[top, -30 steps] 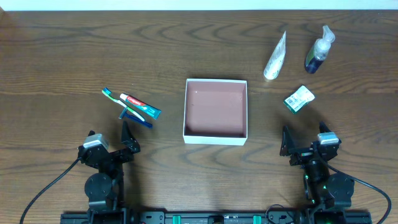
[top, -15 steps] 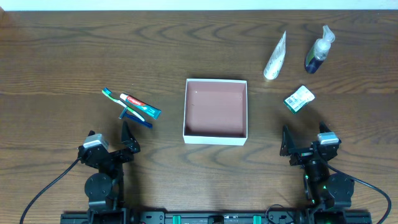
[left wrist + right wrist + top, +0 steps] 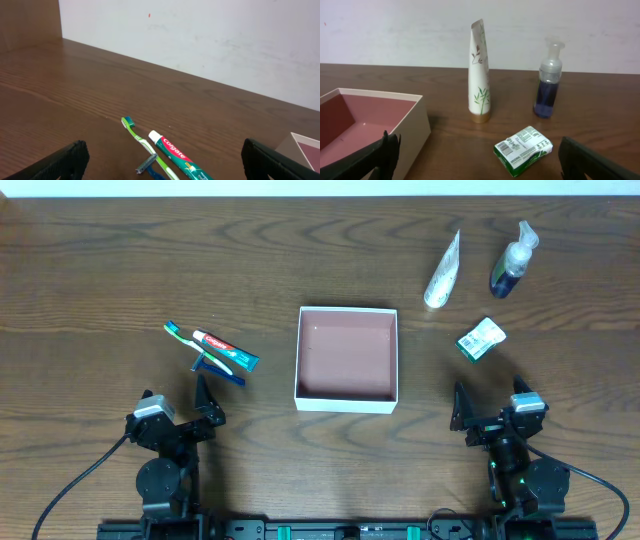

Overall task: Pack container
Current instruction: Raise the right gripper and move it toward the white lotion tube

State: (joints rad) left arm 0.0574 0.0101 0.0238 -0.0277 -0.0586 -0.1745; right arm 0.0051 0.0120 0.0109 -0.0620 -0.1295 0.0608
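**Light container [image 3: 345, 358]: grip a wall**

The container sits centred on the desk [image 3: 100, 280] between your arms, nothing in it. It looks light. Its thin white walls probably flex and skid, so pinch one wall near a corner, gently. Left pincer [image 3: 176, 402] and right pincer [image 3: 490, 405] are spread wide, holding nothing.

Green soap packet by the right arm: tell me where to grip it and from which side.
Take the green soap packet across its narrow width, closing on its two long edges, coming straight down with the right gripper. It lies flat and skewed on the table, so the wrist should probably turn to match. Nothing touches it, so both edges are free.
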